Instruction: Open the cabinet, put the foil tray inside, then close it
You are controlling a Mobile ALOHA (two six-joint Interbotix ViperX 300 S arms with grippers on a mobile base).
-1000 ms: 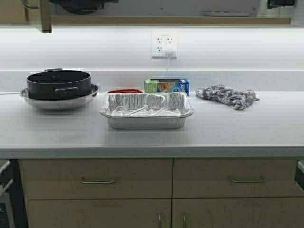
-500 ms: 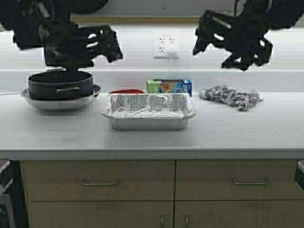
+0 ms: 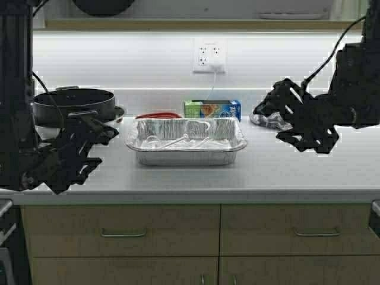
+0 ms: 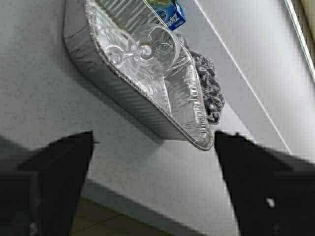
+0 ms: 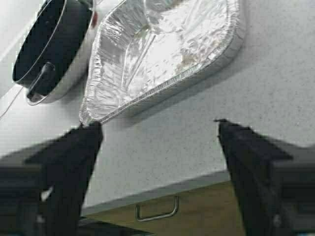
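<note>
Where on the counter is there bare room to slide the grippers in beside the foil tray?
Bare counter lies on both short sides of the foil tray: between it and the open left gripper, and between it and the open right gripper. The front strip to the counter edge is bare too. Behind it is crowded: red lid, blue-green box.

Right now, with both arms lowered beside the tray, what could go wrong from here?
1. The foil tray is thin and crinkled; a squeeze from the open left end effector or right end effector could buckle it.
2. The black pot sits close behind the left end effector and may get bumped.
3. The cloth lies just behind the right end effector and might snag.
</note>
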